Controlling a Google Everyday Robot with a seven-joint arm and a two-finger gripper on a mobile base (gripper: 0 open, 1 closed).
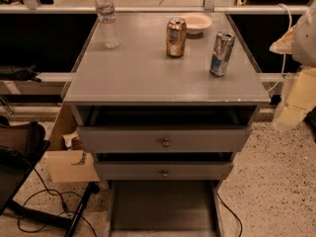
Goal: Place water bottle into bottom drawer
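The water bottle (106,19) stands upright at the bench's (143,73) far left corner, well apart from the open bottom drawer (163,209). It is likely light, thin-walled and slippery, so a mid-body hold over the label seems safest. The pincer (295,100) hangs at the right edge, off the bench; it is open.

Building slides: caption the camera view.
Upright bottle on the cabinet top, bottom drawer open below, tool at the right edge.

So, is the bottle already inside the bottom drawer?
No: the bottle stands upright on the cabinet top, far left, while the open bottom drawer is below and the gripper is at the view's right edge.
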